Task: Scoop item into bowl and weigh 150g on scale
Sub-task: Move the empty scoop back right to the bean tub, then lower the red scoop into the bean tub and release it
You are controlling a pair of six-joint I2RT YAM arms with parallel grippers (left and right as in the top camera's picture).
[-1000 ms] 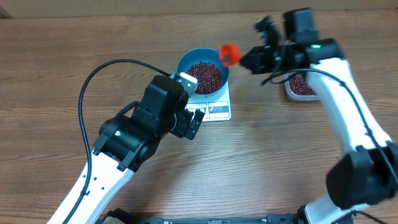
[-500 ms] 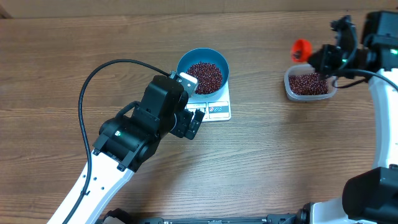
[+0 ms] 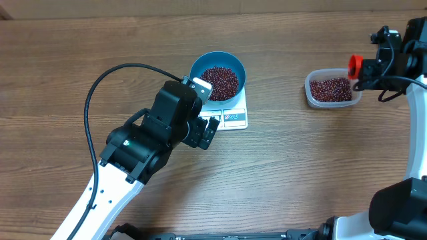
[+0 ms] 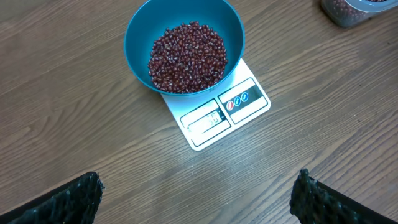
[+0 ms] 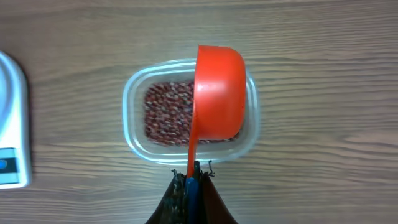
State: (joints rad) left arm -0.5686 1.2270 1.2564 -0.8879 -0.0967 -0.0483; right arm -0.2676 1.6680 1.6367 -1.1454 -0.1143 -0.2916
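Beans: small dark red-brown beans piled loose in the deep, round light-blue bowl; more of them in the clear rectangular plastic tub, well apart to the right.
Bowl: upright on the small flat white kitchen scale, covering its back part; front panel left showing.
Right gripper: pinched tight on the handle of the red plastic scoop, held over the tub.
Left gripper: spread fully wide, holding nothing, above the table near the scale's front-left corner.
Surface: brown wood-grain table.
Hidden: scoop's inside turned away, perhaps empty; display digits too small to read; tub cut off at the left wrist view's top edge.
Room: open wood between scale and tub and in front of the scale; right arm close to the overhead view's right edge; black cable looping beside the left arm.
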